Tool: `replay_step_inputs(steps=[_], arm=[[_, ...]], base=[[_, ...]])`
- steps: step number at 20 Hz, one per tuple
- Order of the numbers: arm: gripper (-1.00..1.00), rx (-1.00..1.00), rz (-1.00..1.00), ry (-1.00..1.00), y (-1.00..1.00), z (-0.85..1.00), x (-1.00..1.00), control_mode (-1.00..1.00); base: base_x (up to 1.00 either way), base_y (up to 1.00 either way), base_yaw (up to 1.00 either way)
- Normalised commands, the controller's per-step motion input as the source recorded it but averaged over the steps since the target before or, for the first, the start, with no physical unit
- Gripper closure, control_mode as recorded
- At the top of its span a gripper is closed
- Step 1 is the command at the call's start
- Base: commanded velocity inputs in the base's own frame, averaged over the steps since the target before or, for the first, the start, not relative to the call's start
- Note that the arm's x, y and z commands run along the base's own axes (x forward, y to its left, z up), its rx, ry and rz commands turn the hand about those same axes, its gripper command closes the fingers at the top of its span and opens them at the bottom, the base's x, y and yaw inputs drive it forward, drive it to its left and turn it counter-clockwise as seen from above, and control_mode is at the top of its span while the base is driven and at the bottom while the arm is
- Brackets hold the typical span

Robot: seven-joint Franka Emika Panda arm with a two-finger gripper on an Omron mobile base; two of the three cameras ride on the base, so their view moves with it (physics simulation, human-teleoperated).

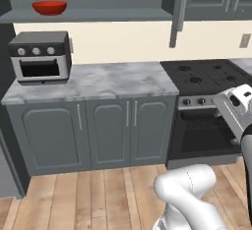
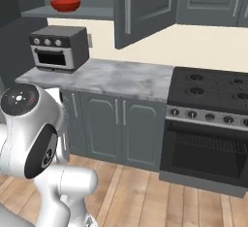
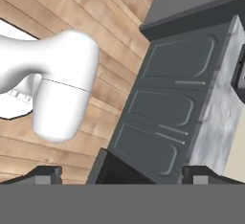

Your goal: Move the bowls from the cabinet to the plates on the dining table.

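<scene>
A plain red bowl [image 1: 49, 7] [image 2: 65, 4] rests on the shelf of the open dark grey wall cabinet [image 1: 103, 14] [image 2: 77, 12], high on the left above a toaster oven. The cabinet's door [image 1: 177, 8] [image 2: 140, 8] stands swung out, showing its silver bar handle. In the hand view my gripper [image 3: 123, 175] is open, its two dark fingertips [image 3: 45, 174] far apart with nothing between them. It looks down at the lower cupboard doors and the wooden floor, far below the bowl. The plates and the dining table are out of view.
A toaster oven [image 1: 40, 57] [image 2: 59, 47] stands on the marble counter [image 1: 108, 81] [image 2: 121, 78] under the shelf. A black stove with an oven [image 1: 204, 76] [image 2: 208, 95] adjoins it on the right. Grey lower cupboard doors [image 3: 162, 108] face the wooden floor [image 1: 88, 194].
</scene>
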Motion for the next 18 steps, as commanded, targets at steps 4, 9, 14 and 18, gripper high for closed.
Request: replay_step_inputs(steps=[4,9,14,18], arm=[[-1.0,0.0,0.0,0.0,0.0,0.0,0.0,1.0],[-1.0,0.0,0.0,0.0,0.0,0.0,0.0,1.0],[-1.0,0.0,0.0,0.0,0.0,0.0,0.0,1.0],[-1.0,0.0,0.0,0.0,0.0,0.0,0.0,1.0]], base=[[0.0,0.67,-0.13],[0.0,0.67,-0.13],[0.21,0.46,-0.12],[0.4,0.34,-0.09]])
